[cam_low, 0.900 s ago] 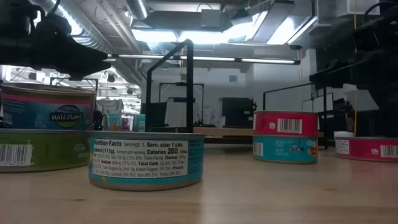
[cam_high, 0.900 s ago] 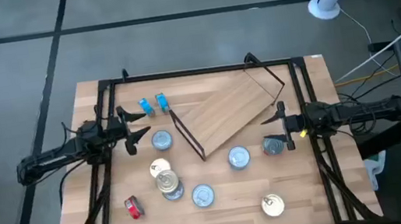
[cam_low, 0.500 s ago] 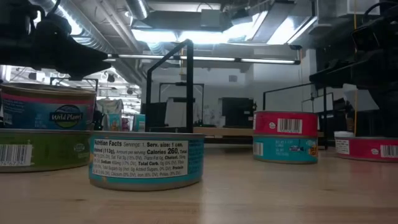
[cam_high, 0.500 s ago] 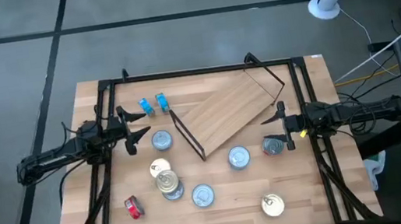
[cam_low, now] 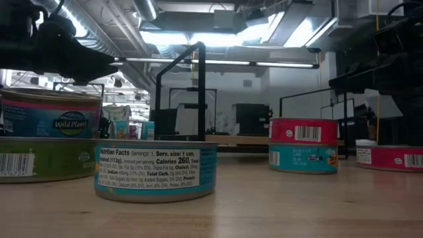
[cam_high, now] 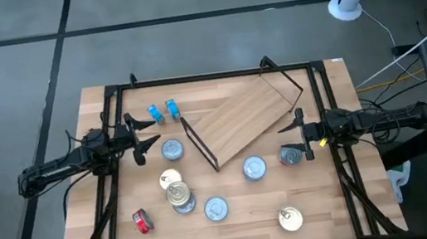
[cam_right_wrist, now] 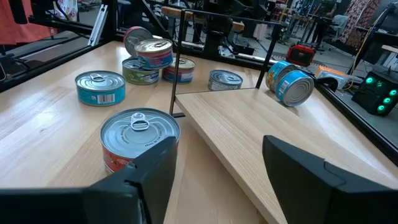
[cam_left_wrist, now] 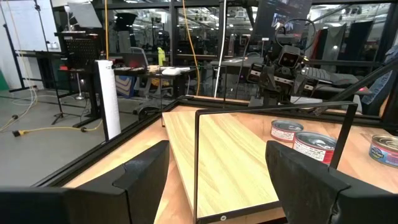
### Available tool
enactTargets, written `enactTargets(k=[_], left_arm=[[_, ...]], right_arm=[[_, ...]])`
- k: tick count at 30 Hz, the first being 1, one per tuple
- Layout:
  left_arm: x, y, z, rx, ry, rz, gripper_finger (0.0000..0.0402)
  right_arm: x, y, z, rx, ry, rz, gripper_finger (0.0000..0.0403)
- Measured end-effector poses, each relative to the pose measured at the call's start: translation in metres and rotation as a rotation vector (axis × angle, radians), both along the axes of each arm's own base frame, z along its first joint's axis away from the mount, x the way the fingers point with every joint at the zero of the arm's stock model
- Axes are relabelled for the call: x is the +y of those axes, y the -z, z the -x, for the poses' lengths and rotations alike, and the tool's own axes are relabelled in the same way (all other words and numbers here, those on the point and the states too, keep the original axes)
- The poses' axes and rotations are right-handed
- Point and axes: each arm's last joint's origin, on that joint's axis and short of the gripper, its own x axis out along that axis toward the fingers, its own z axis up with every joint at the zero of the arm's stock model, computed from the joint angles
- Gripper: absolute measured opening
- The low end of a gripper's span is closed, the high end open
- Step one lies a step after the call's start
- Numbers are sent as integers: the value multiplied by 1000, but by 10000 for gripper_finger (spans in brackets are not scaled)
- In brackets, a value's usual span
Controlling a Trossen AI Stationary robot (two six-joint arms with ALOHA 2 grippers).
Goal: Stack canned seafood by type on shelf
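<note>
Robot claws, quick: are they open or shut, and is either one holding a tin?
Left gripper: jaws open, holding nothing, by the shelf.
Right gripper: jaws open, holding nothing, just above a tin.
</note>
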Motion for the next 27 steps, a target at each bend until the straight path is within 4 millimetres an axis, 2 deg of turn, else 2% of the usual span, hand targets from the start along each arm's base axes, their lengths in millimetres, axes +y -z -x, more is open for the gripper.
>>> enactTargets(k=[27], left_arm=[[0,0,0,1,0,0,263]], right_arm=[[-2,0,0,0,58,10,239]])
